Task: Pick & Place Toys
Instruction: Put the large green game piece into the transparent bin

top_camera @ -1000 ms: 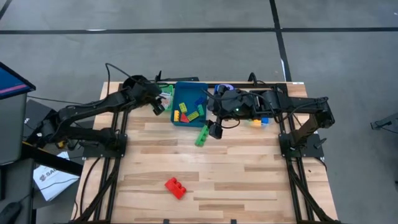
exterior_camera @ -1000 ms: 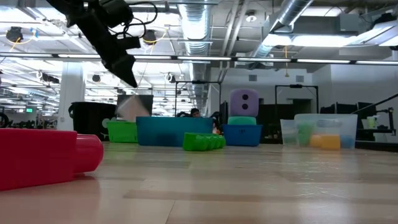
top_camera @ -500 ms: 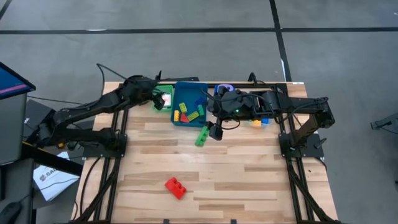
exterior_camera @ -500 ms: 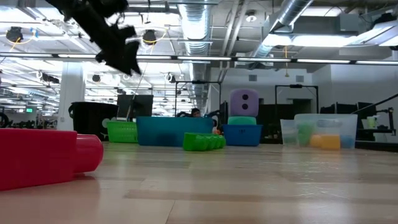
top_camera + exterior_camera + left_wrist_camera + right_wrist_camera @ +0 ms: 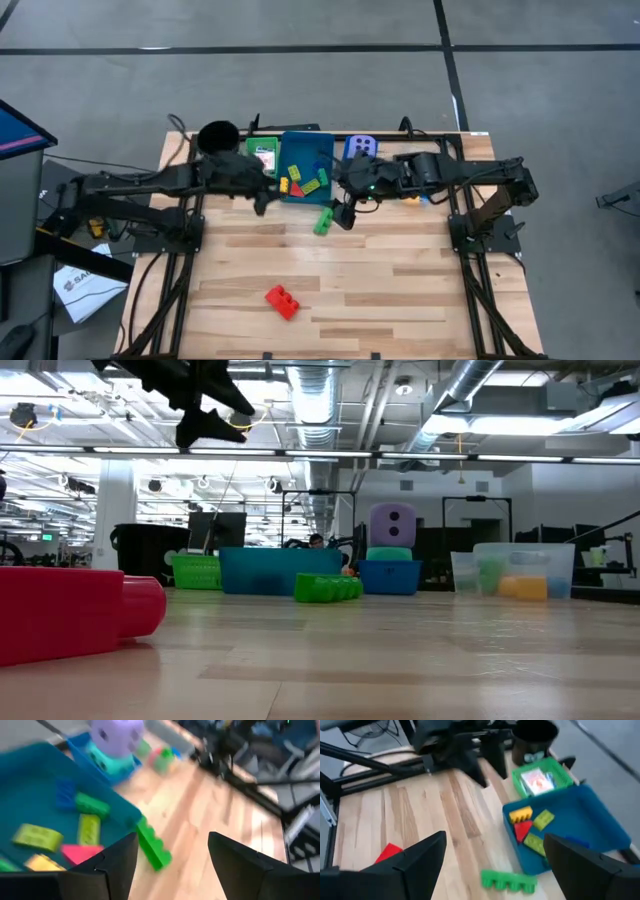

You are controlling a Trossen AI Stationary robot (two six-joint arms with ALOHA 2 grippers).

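Observation:
A green brick [image 5: 324, 218] lies flat on the wood just in front of the blue tray [image 5: 303, 190], which holds yellow, green, red and blue bricks. A red brick [image 5: 282, 301] lies near the table's front. A white card [image 5: 265, 158] rests in the green tray [image 5: 251, 150]. A purple dice cube [image 5: 393, 524] sits on top of a teal one [image 5: 390, 554] at the back. My left gripper [image 5: 262, 203] hovers open beside the blue tray's near left corner, with nothing between its fingers [image 5: 117, 865]. My right gripper [image 5: 345, 213] hangs open just right of the green brick [image 5: 509, 881].
A black cup [image 5: 218, 135] stands at the back left corner. A clear tray [image 5: 520, 570] with coloured pieces stands at the back right. Bare wood spreads across the middle and front of the table around the red brick [image 5: 80, 610].
A white card seen below my left gripper has dropped into the green tray. My left gripper has opened wider, rolled, risen, and swung from over the green tray toward the blue tray's near left corner. My right gripper has sunk a little and rolled.

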